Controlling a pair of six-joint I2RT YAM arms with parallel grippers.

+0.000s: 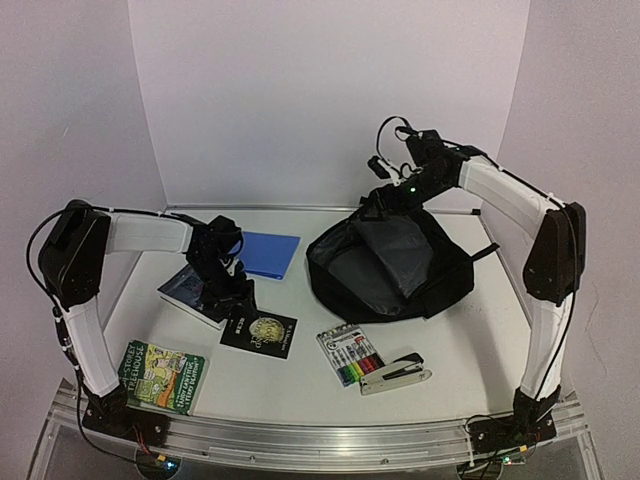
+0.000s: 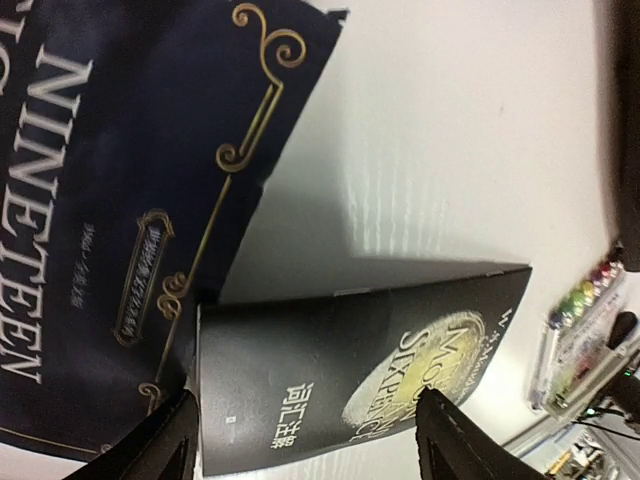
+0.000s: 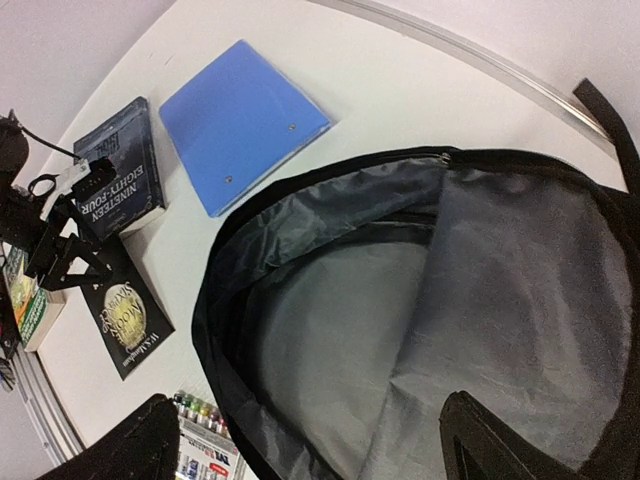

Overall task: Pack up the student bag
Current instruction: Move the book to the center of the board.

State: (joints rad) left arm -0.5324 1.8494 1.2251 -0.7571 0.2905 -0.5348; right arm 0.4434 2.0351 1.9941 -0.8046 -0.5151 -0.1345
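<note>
Left claw (image 2: 305, 440) hangs open over the black book (image 1: 258, 332), left of the student bag (image 1: 385, 265). Navy book (image 1: 190, 290), blue folder (image 1: 268, 254), pens (image 1: 350, 355) and stapler (image 1: 395, 375) lie outside the bag. It sits unzipped on the counter (image 1: 470, 340), looking empty. Right claw (image 3: 315, 440) hangs open above the bag. Packing seems barely begun.

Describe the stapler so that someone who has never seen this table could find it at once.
Start at the big open black backpack on the right half of the table and come toward the near edge. A pack of coloured markers lies there, with the stapler just right of it: the only black-and-silver, long narrow item here.
</note>
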